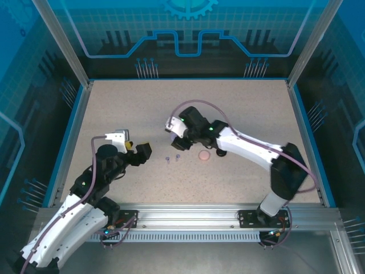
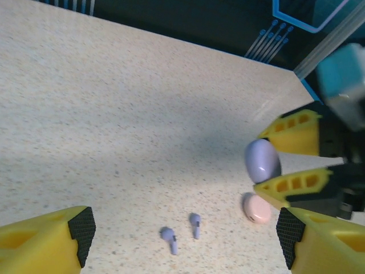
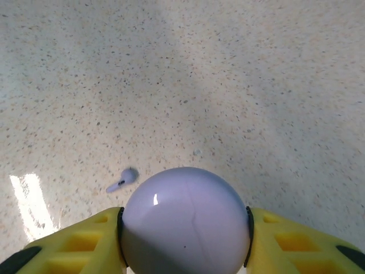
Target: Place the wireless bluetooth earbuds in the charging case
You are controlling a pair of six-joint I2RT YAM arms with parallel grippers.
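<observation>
Now the loose buds lie between the two arms

The right gripper [image 3: 185, 251] is clamped on a round lilac case [image 3: 185, 220], carrying it above the table [image 1: 245, 114]. The left gripper [image 2: 183, 242] hangs with its jaws spread wide and nothing in them. Just ahead of it lie one lilac earbud [image 2: 169, 237] and a second earbud [image 2: 195, 224], side by side but apart, stems pointing roughly back toward it. The held case is beyond them, to the right, near a pink case [image 2: 256, 208]. The free left arm looks best placed to pick
</observation>
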